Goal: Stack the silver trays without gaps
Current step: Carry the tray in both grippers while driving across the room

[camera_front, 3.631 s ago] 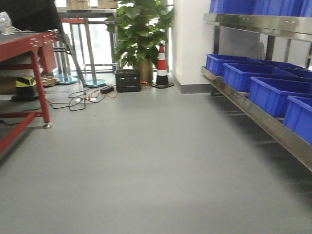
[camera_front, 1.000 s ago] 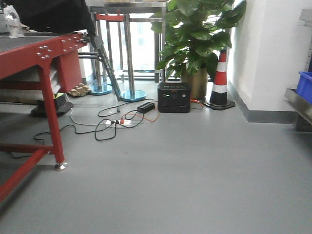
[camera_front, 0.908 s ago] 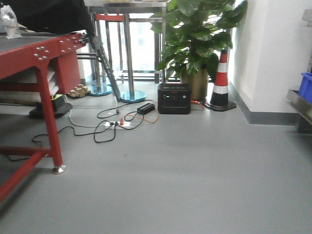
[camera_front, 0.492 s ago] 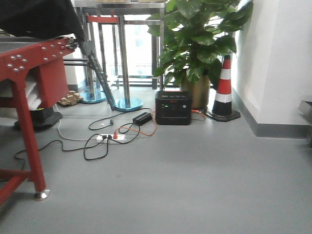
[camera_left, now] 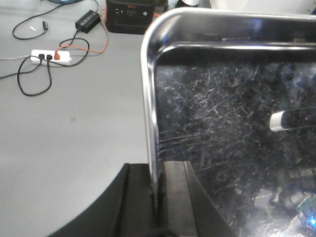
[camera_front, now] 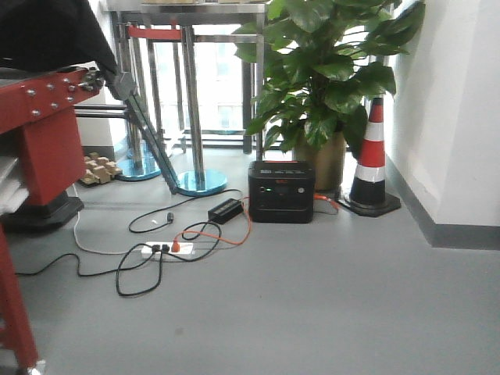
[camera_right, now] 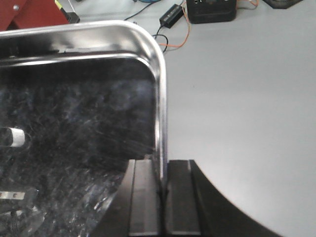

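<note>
A silver tray (camera_left: 232, 113) fills the left wrist view, scratched inside and held above the grey floor. My left gripper (camera_left: 157, 177) is shut on its left rim, one finger outside and one inside. The same silver tray (camera_right: 79, 98) fills the right wrist view, where my right gripper (camera_right: 162, 180) is shut on its right rim. Neither the tray nor the grippers show in the front view.
Ahead on the floor stand a black power box (camera_front: 281, 191), a potted plant (camera_front: 328, 78) and a striped cone (camera_front: 373, 156), with loose cables and a power strip (camera_front: 168, 250). A red table frame (camera_front: 31, 141) is at left, a white wall (camera_front: 461, 117) at right.
The front view has swung left, away from the shelf of blue bins, and come closer to the power box, plant and cone. The red table has slid toward the left edge.
</note>
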`<state>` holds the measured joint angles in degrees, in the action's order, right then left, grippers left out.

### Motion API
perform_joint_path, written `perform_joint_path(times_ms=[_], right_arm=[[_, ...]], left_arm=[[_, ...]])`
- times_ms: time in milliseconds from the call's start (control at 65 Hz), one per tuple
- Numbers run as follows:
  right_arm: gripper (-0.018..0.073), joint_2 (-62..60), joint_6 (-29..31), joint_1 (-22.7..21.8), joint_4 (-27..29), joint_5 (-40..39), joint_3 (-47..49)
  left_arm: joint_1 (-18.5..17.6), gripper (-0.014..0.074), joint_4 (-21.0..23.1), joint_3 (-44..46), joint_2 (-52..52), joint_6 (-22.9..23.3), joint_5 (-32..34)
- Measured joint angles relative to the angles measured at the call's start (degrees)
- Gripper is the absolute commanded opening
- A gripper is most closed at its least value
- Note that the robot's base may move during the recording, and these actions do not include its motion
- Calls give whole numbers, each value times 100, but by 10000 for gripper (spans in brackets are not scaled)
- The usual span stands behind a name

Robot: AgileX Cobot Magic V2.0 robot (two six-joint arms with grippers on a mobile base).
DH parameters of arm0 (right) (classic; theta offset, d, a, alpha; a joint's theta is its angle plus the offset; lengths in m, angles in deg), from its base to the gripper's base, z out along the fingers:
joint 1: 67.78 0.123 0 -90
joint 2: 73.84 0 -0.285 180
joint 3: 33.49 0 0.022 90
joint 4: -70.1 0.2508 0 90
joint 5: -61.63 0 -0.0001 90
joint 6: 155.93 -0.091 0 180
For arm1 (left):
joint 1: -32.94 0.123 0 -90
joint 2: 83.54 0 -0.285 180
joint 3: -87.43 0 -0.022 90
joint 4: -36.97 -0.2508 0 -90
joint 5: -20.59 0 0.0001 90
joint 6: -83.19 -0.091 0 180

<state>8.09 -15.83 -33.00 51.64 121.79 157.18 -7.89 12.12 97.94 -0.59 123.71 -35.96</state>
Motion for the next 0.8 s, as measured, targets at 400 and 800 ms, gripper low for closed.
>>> perform_joint_path(times_ms=[400,800], right_arm=[[-57,0,0,0,0,-143,-2],[-57,0,0,0,22,-190,-12]], left_arm=[[0,-16,-234,0,0,0,21],[-12,-16,-372,0,0,0,56]])
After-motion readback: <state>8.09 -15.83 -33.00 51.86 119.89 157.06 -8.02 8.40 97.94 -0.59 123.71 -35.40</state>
